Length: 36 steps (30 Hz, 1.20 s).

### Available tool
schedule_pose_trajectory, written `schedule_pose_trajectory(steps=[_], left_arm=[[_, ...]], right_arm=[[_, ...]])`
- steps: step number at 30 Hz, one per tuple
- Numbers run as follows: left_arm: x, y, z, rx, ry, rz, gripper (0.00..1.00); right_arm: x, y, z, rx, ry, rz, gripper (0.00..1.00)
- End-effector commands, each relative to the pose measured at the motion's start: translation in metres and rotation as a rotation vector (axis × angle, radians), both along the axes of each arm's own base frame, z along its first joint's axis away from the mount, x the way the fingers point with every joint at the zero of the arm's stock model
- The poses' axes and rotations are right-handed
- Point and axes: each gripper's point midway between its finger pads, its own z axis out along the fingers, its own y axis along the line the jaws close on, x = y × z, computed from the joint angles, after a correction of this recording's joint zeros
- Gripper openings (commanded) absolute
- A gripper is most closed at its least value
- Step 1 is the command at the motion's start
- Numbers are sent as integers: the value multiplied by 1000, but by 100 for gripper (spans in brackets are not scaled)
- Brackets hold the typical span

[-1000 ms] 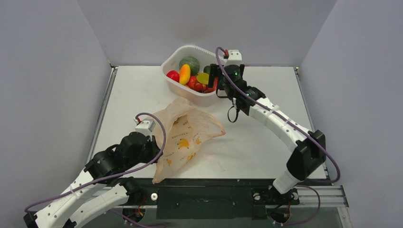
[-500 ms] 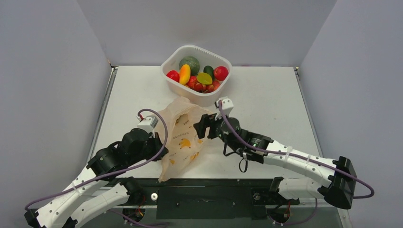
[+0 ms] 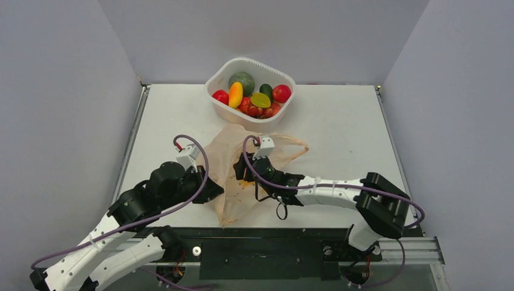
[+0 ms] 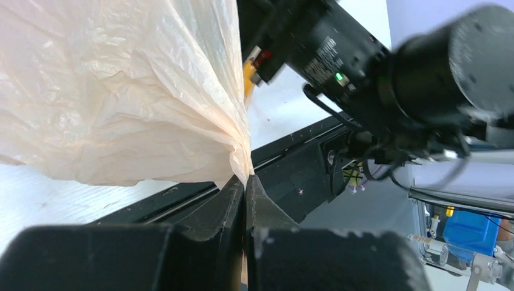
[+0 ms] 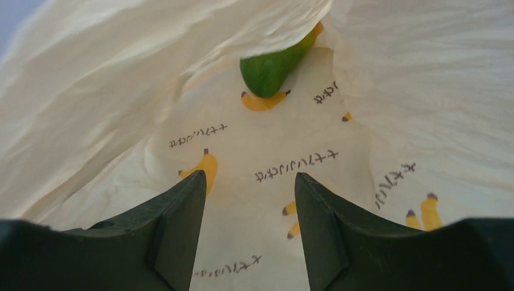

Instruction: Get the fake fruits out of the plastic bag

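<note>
Bag pinched at left, right jaws inside its mouth.
At the table's [image 3: 351, 133] near edge the left gripper [image 4: 245, 182] is clamped tight on the plastic bag [image 4: 121, 91] rim. The right gripper [image 5: 250, 182] is half-spread, gripping nothing, film close on both sides, green fake fruit [image 5: 270, 70] ahead in a fold. More fruits [image 3: 251, 100] fill the white tub [image 3: 254, 124] beyond.

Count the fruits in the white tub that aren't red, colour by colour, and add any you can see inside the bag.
Dark green, in the white tub: 2 (round melon, small dark-green piece)
Orange-yellow: 1 (orange-yellow oval)
Yellow-green: 1 (yellow-green fruit)
Green, inside the plastic bag: 1 (green fruit)
Total: 5
</note>
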Motion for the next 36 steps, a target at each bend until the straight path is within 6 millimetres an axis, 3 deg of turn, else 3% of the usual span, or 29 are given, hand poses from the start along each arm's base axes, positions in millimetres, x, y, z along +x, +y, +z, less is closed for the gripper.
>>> schedule_pose_trajectory(steps=[1,2,3,8,9,15,24,28,30,33,36], left_arm=[[-2,25,-2,54,-11,70,0],[-3,27,-6,66,-7,74,0],[-3,28,-9,75,-3,77,0],[-3,30,-22,122,23,76,0],[-3,31,-26,141,36,80,0],[1,33,-30,196,60,88,0],[5,29,-37,216,72,85,0],[3,20,-31,185,79,55,0],[1,12,-21,140,73,25,0],[-3,2,-1,68,56,-13,0],[-6,-4,13,19,36,-44,0]], right_arm=[[34,30,19,158,-34,-24,51],[38,37,25,182,-45,-18,51],[44,40,15,176,-37,-26,52],[69,62,9,250,-25,-54,55],[74,65,-1,260,-7,-66,55],[97,86,-8,335,4,-126,60],[122,97,-32,410,66,-212,64],[133,75,-30,404,49,-280,65],[136,46,-40,367,50,-342,65],[148,-6,-38,313,15,-480,66],[142,-64,-31,243,-24,-599,70]])
